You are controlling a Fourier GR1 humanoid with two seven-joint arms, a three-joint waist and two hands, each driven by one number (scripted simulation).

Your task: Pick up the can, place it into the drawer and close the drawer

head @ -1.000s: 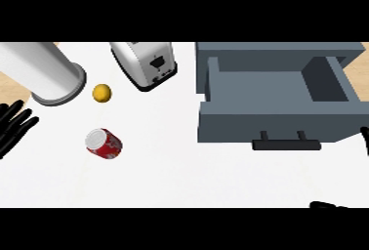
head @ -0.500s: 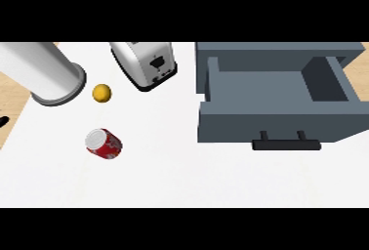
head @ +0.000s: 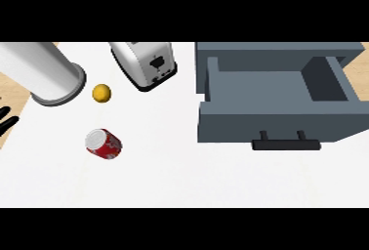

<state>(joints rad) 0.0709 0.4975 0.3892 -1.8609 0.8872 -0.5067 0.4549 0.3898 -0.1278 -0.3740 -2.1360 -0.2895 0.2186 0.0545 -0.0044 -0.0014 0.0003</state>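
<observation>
Head view: the red can (head: 104, 144) stands upright on the white counter (head: 180, 180), left of centre in the frame, touched by nothing. The grey drawer (head: 277, 110) stands pulled open at upper right, its black handle (head: 285, 144) facing down. At the left edge, only straight, spread fingertips of the left hand (head: 6, 118) show. A toaster (head: 146, 63), a white cylinder (head: 39, 72) and a small orange fruit (head: 102, 93) sit along the top.

One can (head: 104, 144), one drawer (head: 277, 97), one toaster (head: 146, 64), one lemon (head: 102, 93).
</observation>
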